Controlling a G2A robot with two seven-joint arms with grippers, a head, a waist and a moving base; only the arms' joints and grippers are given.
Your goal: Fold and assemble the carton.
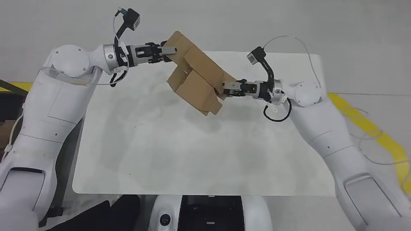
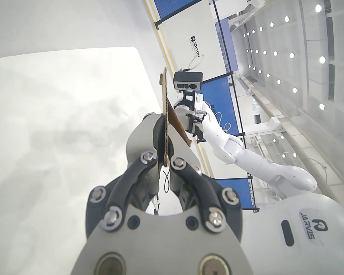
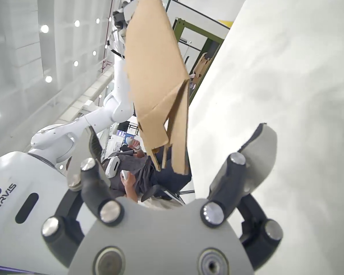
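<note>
A brown cardboard carton [image 1: 196, 77], partly unfolded with loose flaps, hangs in the air over the far side of the white table [image 1: 192, 160]. My left gripper [image 1: 168, 51] is shut on its far-left corner. In the left wrist view the fingers [image 2: 157, 144] pinch the cardboard edge [image 2: 177, 128]. My right gripper [image 1: 226, 88] is at the carton's right edge. In the right wrist view it [image 3: 177, 130] stands open, and the carton's lower flaps [image 3: 154, 72] hang between and just ahead of its spread fingers [image 3: 261, 144].
The table's far edge runs just behind the carton, with grey floor beyond it. Yellow floor tape [image 1: 366, 125] lies to the right of the table. The near half of the tabletop is bare.
</note>
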